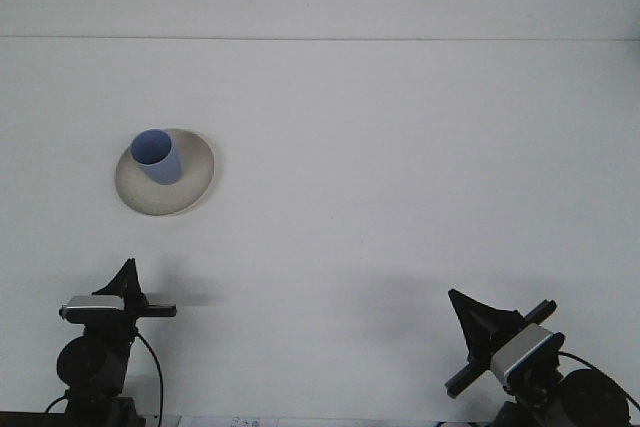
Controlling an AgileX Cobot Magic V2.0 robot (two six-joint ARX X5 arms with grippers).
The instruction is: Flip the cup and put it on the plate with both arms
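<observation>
A blue cup (159,158) stands on a round cream plate (193,183) at the left of the white table, its open mouth facing up. My left gripper (128,269) is low at the front left, well short of the plate. It shows as a single black point and is shut, with nothing in it. My right gripper (455,299) sits at the front right, far from the cup. It is also shut and empty, and points up and to the left.
The white table (400,167) runs back to a straight far edge (400,39) with a pale wall behind it. Wrist camera housings sit just behind each gripper at the bottom of the view.
</observation>
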